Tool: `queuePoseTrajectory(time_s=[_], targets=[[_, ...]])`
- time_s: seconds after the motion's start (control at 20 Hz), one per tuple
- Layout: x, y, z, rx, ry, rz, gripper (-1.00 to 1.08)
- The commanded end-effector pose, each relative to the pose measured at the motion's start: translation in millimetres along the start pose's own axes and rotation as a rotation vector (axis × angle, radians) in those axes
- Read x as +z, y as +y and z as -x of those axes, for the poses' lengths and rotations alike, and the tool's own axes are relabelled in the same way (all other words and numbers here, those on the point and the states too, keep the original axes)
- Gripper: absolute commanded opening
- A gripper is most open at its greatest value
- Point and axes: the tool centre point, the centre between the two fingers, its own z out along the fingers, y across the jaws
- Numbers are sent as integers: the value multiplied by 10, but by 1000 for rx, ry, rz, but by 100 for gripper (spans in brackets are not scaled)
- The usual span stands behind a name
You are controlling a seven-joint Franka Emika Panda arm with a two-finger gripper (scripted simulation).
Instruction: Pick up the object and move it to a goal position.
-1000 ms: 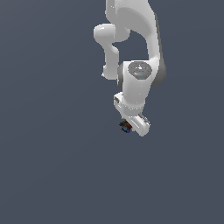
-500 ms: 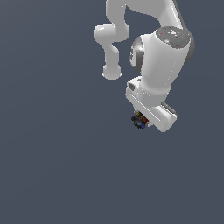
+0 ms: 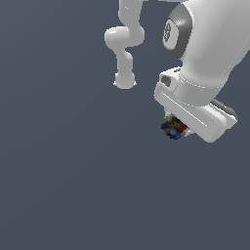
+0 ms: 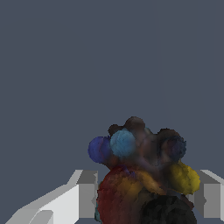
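End effector (image 4: 144, 194) grips object (image 3: 174, 129).

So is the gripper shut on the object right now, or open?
Shut on it. In the wrist view the object sits between both fingers, and it hangs under the gripper in the exterior view.

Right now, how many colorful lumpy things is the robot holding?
1. The dark lumpy object with red, blue and yellow blobs sits between the gripper fingers, under the white arm in the exterior view. Nothing else like it shows, though the arm could hide something.
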Motion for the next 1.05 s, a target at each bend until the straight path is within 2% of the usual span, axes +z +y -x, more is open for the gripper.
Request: queuePoseTrajectory(time_s=[0.0, 0.45, 1.0], targets=[[-148, -81, 27, 0, 0, 0, -100], [-448, -271, 83, -1, -1, 0, -100], [-542, -339, 97, -1, -2, 0, -100]])
